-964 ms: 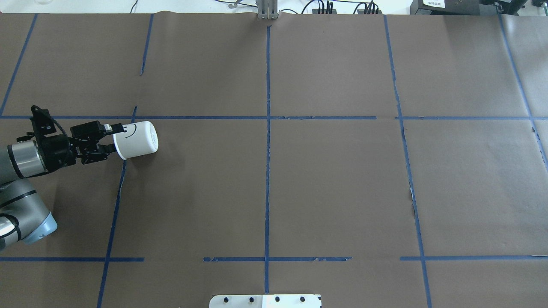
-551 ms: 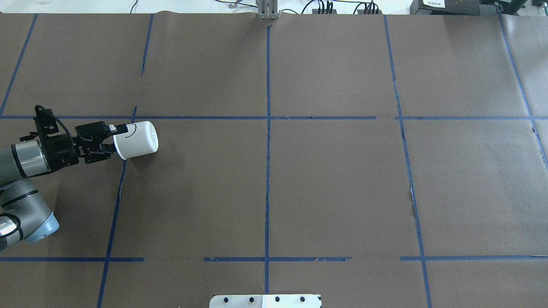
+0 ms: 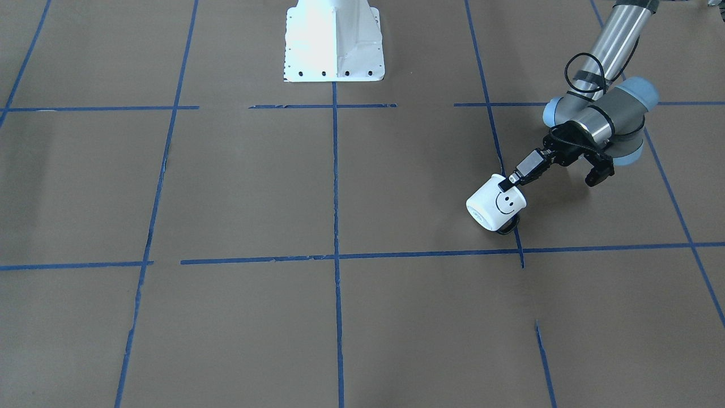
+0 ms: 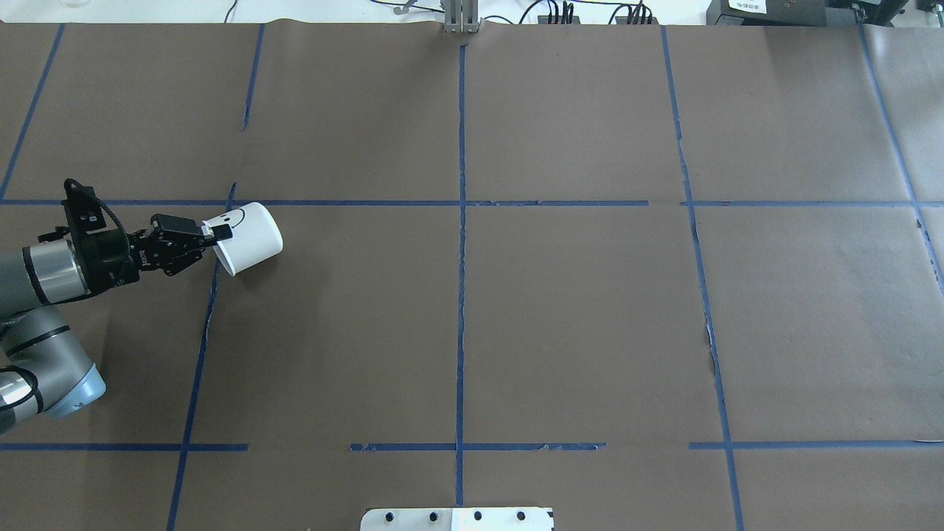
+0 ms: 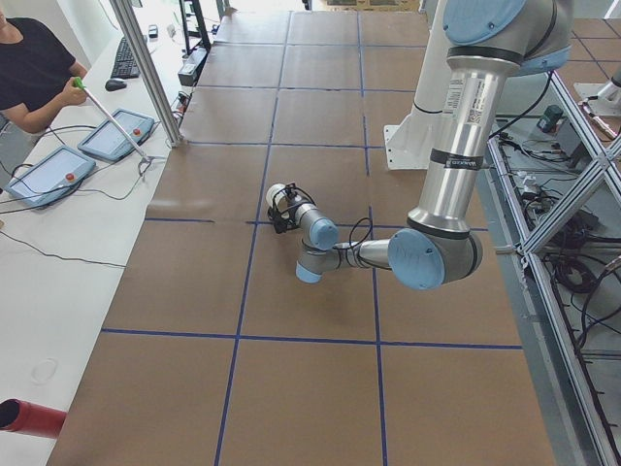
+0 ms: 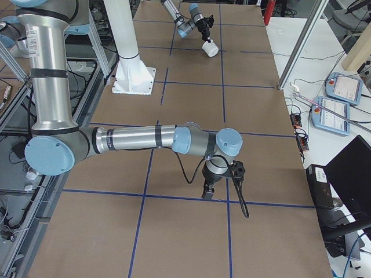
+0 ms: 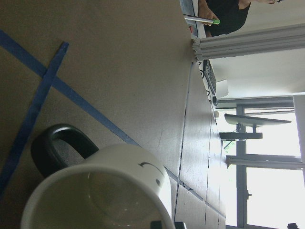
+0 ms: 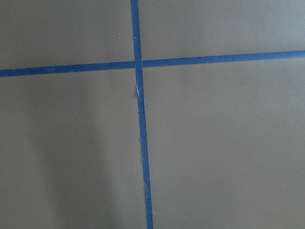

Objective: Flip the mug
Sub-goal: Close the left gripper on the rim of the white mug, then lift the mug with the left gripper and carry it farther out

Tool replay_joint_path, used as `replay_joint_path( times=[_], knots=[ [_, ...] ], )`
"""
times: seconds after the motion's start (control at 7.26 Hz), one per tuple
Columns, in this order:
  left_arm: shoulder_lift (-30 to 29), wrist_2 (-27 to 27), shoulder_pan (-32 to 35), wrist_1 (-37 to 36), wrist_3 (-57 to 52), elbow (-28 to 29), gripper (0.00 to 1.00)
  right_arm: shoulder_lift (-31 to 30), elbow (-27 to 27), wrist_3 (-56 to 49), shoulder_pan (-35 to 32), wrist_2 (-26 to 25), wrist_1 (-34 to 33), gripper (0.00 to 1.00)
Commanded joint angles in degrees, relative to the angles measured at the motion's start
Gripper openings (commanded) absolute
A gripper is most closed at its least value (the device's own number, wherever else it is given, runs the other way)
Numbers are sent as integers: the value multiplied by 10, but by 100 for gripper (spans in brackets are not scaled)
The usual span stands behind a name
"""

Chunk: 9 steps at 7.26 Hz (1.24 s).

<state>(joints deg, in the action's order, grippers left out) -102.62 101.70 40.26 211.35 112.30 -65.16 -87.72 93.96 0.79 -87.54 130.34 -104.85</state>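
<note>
The white mug (image 4: 249, 237) with a black smiley face (image 3: 503, 201) lies tilted, near to on its side, at the table's left. Its base points away from my left arm and its dark handle (image 3: 508, 226) is underneath, close to the table. My left gripper (image 4: 218, 232) is shut on the mug's rim, one finger inside and one outside. The left wrist view looks into the cream interior (image 7: 95, 195), with the handle (image 7: 57, 152) beside it. My right gripper (image 6: 208, 191) shows only in the exterior right view, well above the table, and I cannot tell its state.
Brown paper with blue tape lines (image 4: 461, 258) covers the table. The white robot base plate (image 3: 334, 39) stands at the near middle edge. An operator (image 5: 29, 68) and two tablets (image 5: 112, 141) are beyond the far edge.
My left gripper has closed and the mug has turned with it. The mug's base has swung a little to the right and away, and the smiley has rolled toward the far side.
</note>
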Motion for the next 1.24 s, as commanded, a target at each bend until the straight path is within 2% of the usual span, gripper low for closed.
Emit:
replay_joint_path(
  times=[0.0, 0.14, 0.41, 0.69, 0.83, 1.1],
  knots=[
    [1, 25, 3, -34, 7, -49, 0, 0, 0, 0, 0, 0, 0, 100],
    [5, 54, 9, -108, 9, -107, 0, 0, 0, 0, 0, 0, 0, 100],
    [7, 103, 32, -207, 9, -179, 0, 0, 0, 0, 0, 0, 0, 100],
    [-11, 162, 65, -405, -9, -280, 0, 0, 0, 0, 0, 0, 0, 100],
    [-53, 165, 66, -503, -40, -301, 0, 0, 0, 0, 0, 0, 0, 100],
    [-161, 179, 64, -766, -161, -340, 0, 0, 0, 0, 0, 0, 0, 100]
  ],
)
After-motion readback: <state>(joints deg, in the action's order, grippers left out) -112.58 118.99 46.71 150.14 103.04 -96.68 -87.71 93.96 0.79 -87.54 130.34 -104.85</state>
